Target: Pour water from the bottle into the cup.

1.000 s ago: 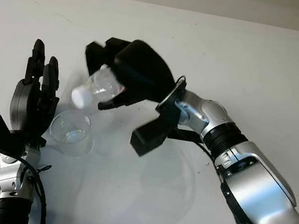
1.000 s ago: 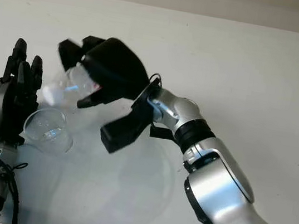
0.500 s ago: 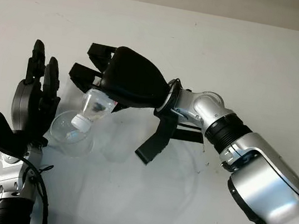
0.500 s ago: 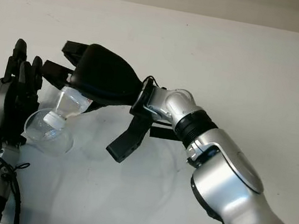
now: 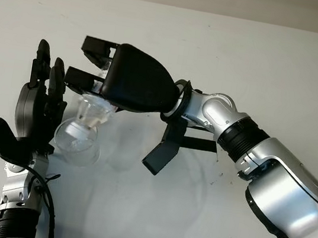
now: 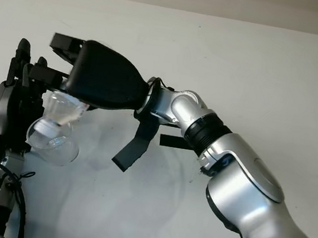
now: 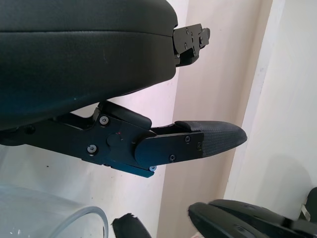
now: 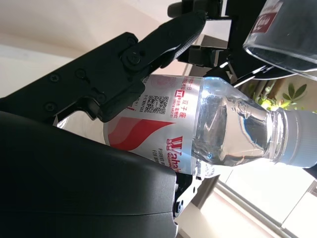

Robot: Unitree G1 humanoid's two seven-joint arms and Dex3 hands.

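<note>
The right hand point(image 5: 130, 82), fingers wrapped round the clear plastic water bottle point(image 8: 198, 126), tips its capped neck into the clear plastic cup point(image 5: 76, 142), beside which stands the open left hand point(image 5: 36, 109), so pouring looks midway

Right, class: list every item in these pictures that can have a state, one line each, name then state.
bottle: tipped neck-down over the cup, white cap on.
cup: clear, on the table beside the left hand.
right hand: shut on the bottle, above the cup.
left hand: open, upright beside the cup.
table: white.
</note>
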